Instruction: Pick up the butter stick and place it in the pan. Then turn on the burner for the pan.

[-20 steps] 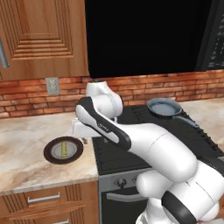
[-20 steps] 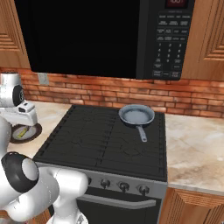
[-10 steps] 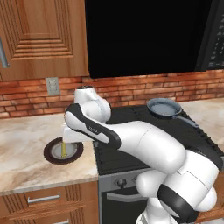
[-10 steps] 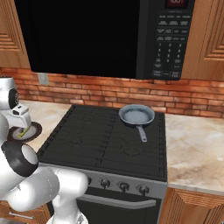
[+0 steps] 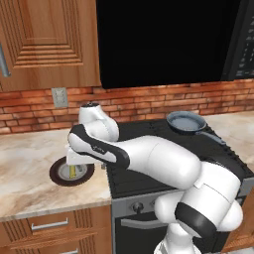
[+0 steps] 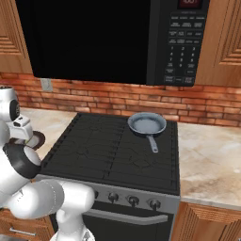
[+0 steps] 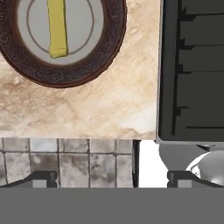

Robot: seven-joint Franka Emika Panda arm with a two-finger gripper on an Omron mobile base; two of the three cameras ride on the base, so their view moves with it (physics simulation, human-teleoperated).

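We hold our gripper [image 7: 112, 176] low over the counter [image 7: 87, 109] with its fingers wide apart and nothing between them. Just beyond, the butter stick [image 7: 57, 28] lies on the brown plate [image 7: 114, 48], not yet picked up. Farther off, the pan [image 6: 147, 124] sits empty on the stove [image 6: 108, 150]. By our judgement, grasping, placing and lighting the burner all remain.

1 butter stick [image 7: 57, 29], 1 plate [image 7: 65, 72], 1 pan [image 6: 147, 124].
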